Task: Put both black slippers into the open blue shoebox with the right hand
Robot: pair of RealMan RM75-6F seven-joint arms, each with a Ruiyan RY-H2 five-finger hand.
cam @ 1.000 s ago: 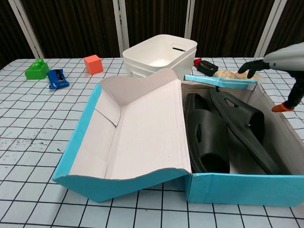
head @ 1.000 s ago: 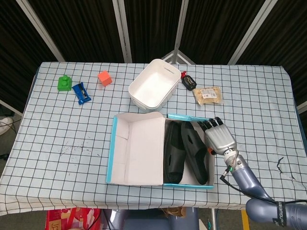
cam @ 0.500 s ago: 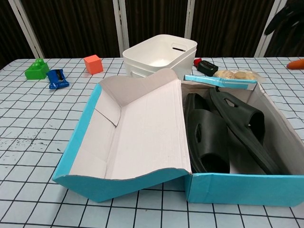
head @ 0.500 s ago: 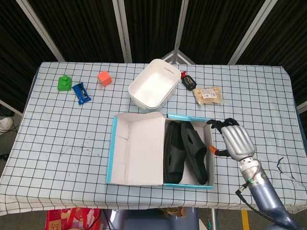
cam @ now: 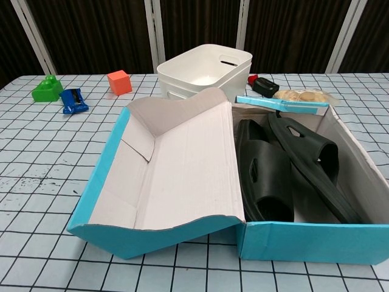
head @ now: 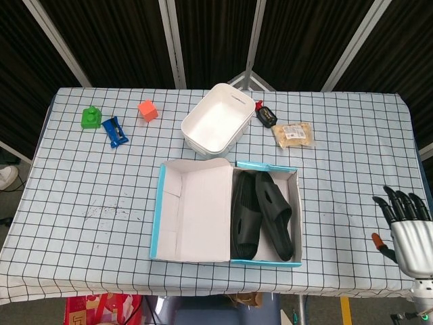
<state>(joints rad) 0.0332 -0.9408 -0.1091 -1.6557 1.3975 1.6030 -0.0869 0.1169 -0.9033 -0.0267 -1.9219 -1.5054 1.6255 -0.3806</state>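
The open blue shoebox (head: 160,210) (cam: 103,182) sits near the table's front edge, its lid folded out to the left. Both black slippers lie side by side inside it: one (head: 244,217) (cam: 262,179) toward the lid, the other (head: 275,213) (cam: 310,164) by the right wall, tilted. My right hand (head: 408,227) hovers off the table's right front corner, well away from the box, fingers spread and holding nothing. It does not show in the chest view. My left hand appears in neither view.
A white tub (head: 216,125) (cam: 203,73) stands just behind the box. Beside it lie a small black-and-red item (head: 265,115) and a snack bag (head: 294,134). At the far left are a green block (head: 90,117), a blue object (head: 114,131) and an orange cube (head: 147,110).
My right hand has drawn back from the box's right wall to the right and toward the front corner, leaving the chest view. The slippers and box have not moved.
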